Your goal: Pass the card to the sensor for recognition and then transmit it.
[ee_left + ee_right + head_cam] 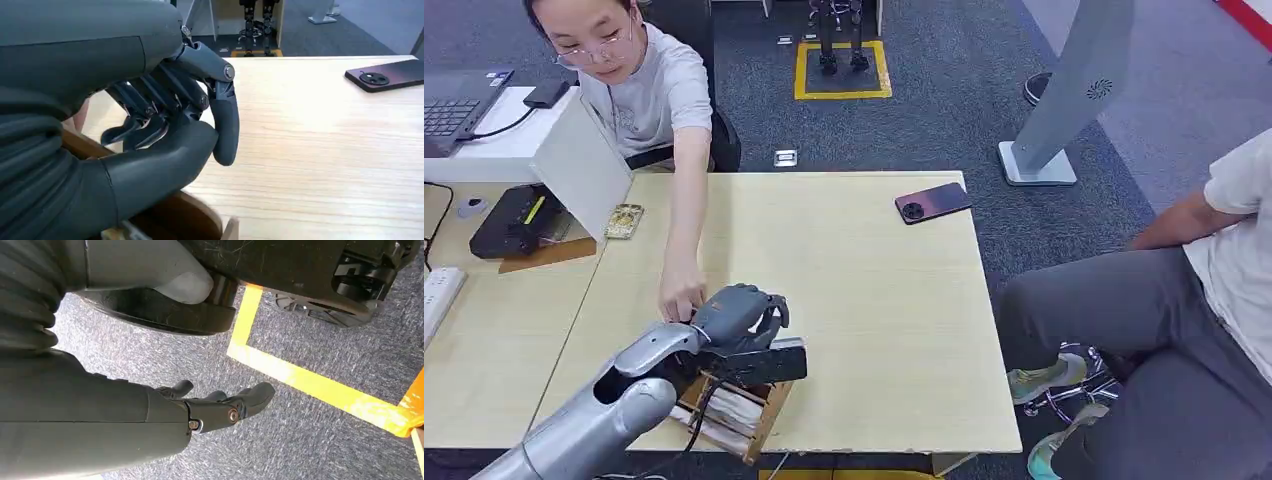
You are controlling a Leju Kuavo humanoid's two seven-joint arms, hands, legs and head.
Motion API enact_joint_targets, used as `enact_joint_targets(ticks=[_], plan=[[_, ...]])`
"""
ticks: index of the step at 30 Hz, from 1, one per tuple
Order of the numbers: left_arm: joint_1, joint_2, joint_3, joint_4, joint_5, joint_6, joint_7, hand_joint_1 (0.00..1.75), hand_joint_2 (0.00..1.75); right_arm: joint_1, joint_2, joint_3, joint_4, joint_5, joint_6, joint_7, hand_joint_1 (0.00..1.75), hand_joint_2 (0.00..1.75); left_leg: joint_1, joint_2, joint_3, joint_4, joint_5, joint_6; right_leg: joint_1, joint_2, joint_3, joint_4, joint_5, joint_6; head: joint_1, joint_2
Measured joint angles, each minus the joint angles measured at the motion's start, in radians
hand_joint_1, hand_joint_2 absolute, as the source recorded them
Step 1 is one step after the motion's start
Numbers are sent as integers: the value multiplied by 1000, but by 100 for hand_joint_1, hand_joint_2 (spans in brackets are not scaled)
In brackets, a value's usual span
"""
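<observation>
- Head view: the left hand (742, 312) sits low and left of centre in the frame, over a wooden rack (742, 412) at the near edge of the light wooden table (874, 290). Its fingers are curled downward; whether they clasp anything cannot be told here. A person's hand (681, 296) reaches down from the upper left and holds the rack just beside the robot's hand. A dark phone (933, 202) lies near the table's far edge, upper centre. A card cannot be made out.
- Left wrist view: the left hand (175, 115) has its fingers (226, 125) curled in towards the thumb, with nothing visible between them. The phone (387, 76) lies at the upper right.
- Right wrist view: the right hand (220, 405) hangs over grey carpet (300, 440) crossed by yellow tape (320, 385); its fingers are loosely extended, holding nothing.
</observation>
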Motion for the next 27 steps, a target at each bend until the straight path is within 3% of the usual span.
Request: enact_joint_targets(ticks=[17, 18, 19, 27], plan=[[0, 10, 0, -26, 31, 4, -3, 175, 175, 0, 0, -8, 0, 4, -1, 0, 0, 175, 0, 0, 0, 0, 0, 0, 0, 0, 0, 0, 0, 0, 0, 0], [0, 10, 0, -32, 35, 5, -3, 21, 175, 0, 0, -9, 0, 4, -1, -2, 0, 175, 0, 0, 0, 0, 0, 0, 0, 0, 0, 0, 0, 0, 0, 0], [0, 10, 0, -37, 39, 5, -3, 0, 175, 0, 0, -10, 0, 2, -1, -3, 0, 175, 0, 0, 0, 0, 0, 0, 0, 0, 0, 0, 0, 0, 0, 0], [2, 5, 0, -92, 46, 16, 3, 0, 175, 12, 0, -19, 0, -13, -30, -37, 0, 175, 0, 0, 0, 0, 0, 0, 0, 0, 0, 0, 0, 0, 0, 0]])
